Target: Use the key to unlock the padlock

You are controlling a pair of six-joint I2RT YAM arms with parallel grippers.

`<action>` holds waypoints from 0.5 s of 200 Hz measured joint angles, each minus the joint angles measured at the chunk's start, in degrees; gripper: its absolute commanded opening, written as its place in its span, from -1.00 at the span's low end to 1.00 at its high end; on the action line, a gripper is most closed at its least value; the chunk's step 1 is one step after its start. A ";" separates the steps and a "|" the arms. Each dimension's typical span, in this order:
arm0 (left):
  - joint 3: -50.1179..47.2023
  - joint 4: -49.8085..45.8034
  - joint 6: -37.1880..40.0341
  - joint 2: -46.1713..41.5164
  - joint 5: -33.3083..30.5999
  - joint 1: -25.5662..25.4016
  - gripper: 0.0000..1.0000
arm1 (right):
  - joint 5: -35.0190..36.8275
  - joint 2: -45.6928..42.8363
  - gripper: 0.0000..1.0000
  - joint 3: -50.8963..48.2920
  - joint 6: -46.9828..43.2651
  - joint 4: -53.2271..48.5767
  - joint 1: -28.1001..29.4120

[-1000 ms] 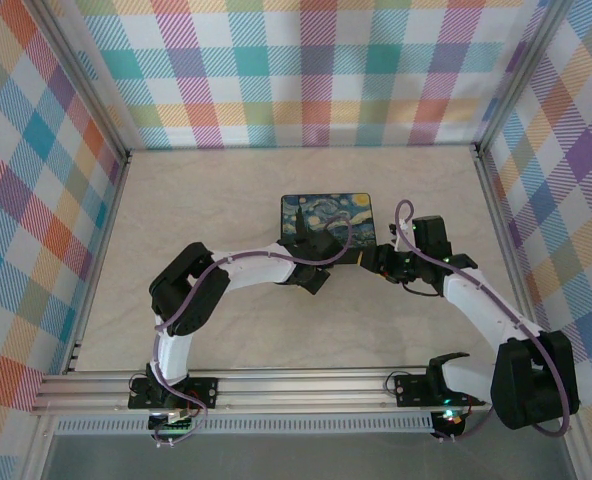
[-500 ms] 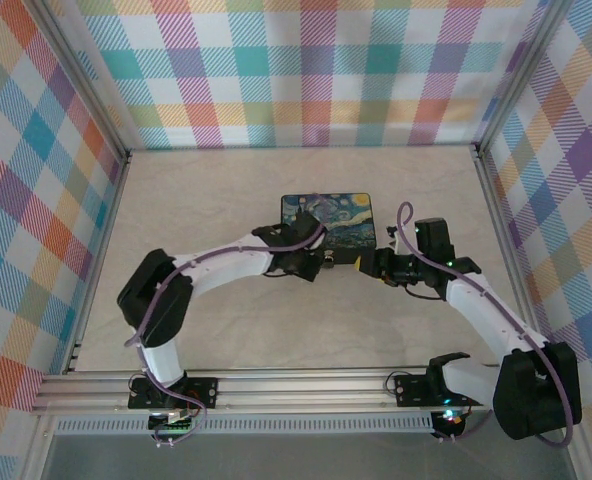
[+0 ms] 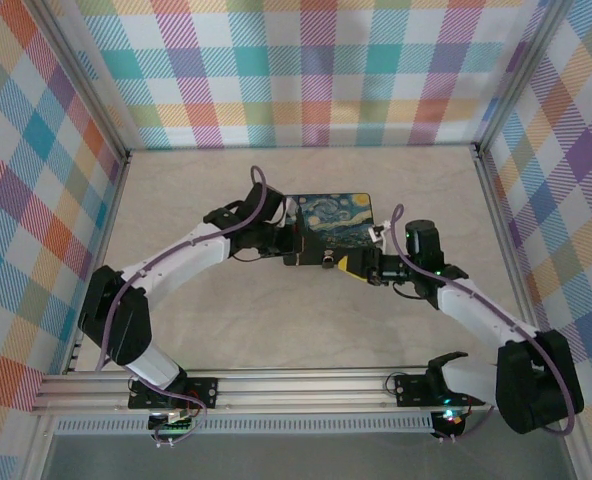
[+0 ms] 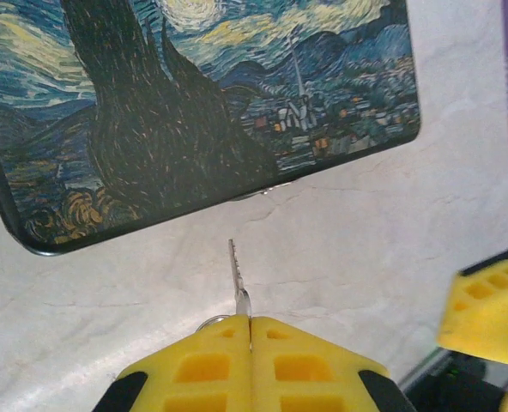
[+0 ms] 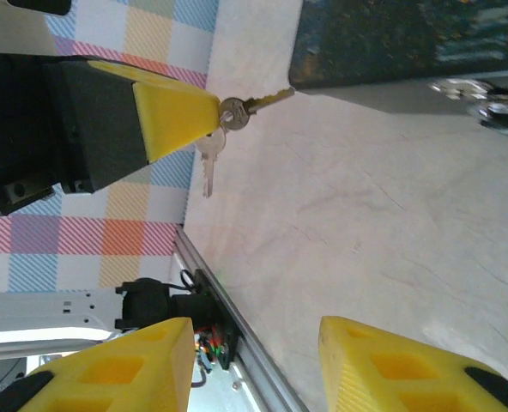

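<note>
The left gripper (image 4: 250, 330) was pressed together on the key (image 4: 235, 270), its yellow fingers meeting with only the thin grey blade sticking out between them. The blade pointed toward the near edge of the box (image 4: 194, 103) with the painted night-sky lid. In the left wrist view a small gap was visible between tip and box, but in the right wrist view they seemed almost to meet, so I could not tell if they touched. A second key (image 5: 206, 167) hung loose from the same ring, under the gripper finger.

The right gripper (image 5: 254, 365) stood with its fingers apart and nothing between them, above the pale counter (image 5: 365, 223) just beside the front of the box.

The padlock (image 5: 481, 99) was at the lower front edge of the box, well apart from the key tip. It showed only as a blurred, silvery shape, cut off by the frame edge, and its shackle and keyhole were too unclear to make out.
</note>
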 measured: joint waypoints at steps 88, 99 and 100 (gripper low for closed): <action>-1.57 6.95 -7.69 -3.93 7.80 1.42 -1.00 | 9.07 8.13 -0.14 -0.35 22.84 24.09 7.06; -2.12 7.78 -8.57 -4.42 8.17 1.60 -1.00 | 10.67 8.13 -0.15 -0.46 25.33 26.16 7.15; -2.16 7.89 -8.59 -4.44 8.20 1.60 -1.00 | 10.78 8.13 -0.15 -0.46 25.49 26.32 7.17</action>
